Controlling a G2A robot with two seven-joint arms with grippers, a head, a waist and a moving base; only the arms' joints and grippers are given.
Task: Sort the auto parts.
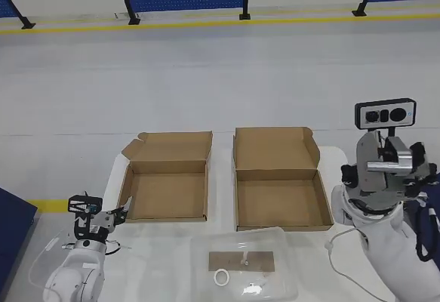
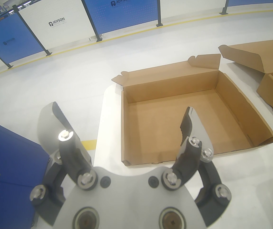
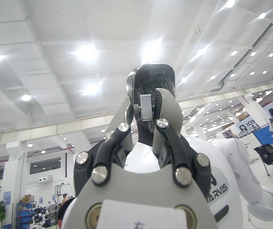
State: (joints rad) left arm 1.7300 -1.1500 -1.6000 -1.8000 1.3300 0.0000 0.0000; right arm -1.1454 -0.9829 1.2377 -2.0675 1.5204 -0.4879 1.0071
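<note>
One clear container is lying before two boxes. Left pincer is gaping wide; right pincer is gripping one grey part.

A white table with rounded corners is standing on a pale grey floor, and a yellow line is running across that floor well beyond the table's far edge. Blue and white partition panels on black posts are lining the far side of the yellow line, while a blue cabinet is sitting just beside the table's left edge. Overhead, round ceiling lights are glowing across a white ceiling, and a black chair is standing far back in the hall.
</note>
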